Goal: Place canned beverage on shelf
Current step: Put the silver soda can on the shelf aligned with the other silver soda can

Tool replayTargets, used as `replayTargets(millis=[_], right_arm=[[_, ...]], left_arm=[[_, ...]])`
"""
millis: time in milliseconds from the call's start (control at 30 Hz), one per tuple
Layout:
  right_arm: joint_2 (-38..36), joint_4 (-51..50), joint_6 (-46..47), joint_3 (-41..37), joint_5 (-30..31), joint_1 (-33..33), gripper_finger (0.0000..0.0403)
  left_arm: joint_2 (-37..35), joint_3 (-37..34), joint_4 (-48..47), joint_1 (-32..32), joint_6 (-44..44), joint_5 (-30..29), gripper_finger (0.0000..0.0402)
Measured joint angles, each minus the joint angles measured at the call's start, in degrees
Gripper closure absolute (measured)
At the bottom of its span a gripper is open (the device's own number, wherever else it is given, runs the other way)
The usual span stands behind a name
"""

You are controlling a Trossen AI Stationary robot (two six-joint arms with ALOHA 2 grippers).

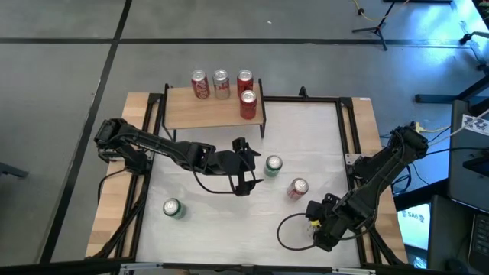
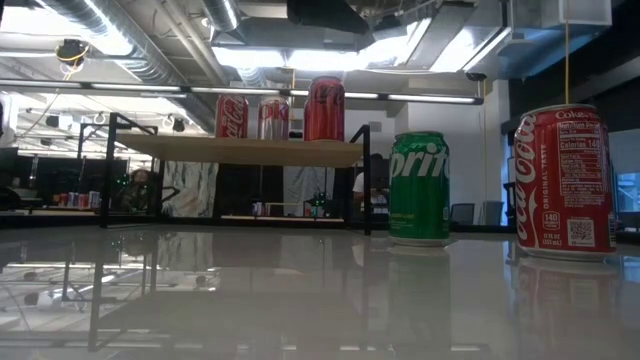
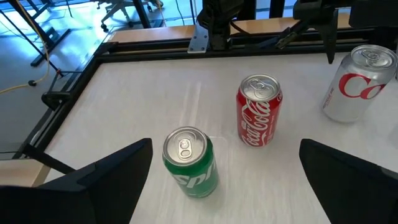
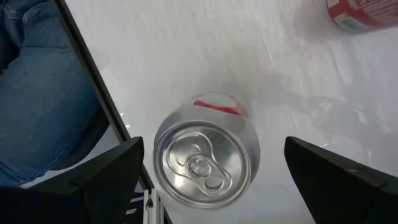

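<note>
The light-wood shelf (image 1: pixel 214 111) stands at the table's far side on black legs and bears several upright cans (image 1: pixel 221 82); it also shows in the low view (image 2: pixel 240 150). My left gripper (image 1: pixel 256 166) is open at mid-table, just left of an upright green Sprite can (image 3: pixel 189 162), which stands ahead between its fingers without touching them. A red Coca-Cola can (image 3: pixel 260 111) stands beyond it. My right gripper (image 4: pixel 214 180) is open at the near right, above an upright silver can (image 4: pixel 205 158), one finger on either side and apart from it.
A second green can (image 1: pixel 173 208) stands at the table's near left. The black frame rail (image 4: pixel 93 87) runs close beside the silver can, and a person's jeans (image 4: pixel 37 81) show beyond it. A bare tabletop (image 1: pixel 306 130) lies between the cans and the shelf.
</note>
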Motion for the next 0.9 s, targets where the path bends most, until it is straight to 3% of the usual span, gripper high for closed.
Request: replayTargets(millis=[900], right_arm=[[5.88,-1.29,-0.28,-0.04,0.18,2.21,0.0020]], left_arm=[[0.00,0.00,0.02,0.02,0.00,-0.01,0.0007]])
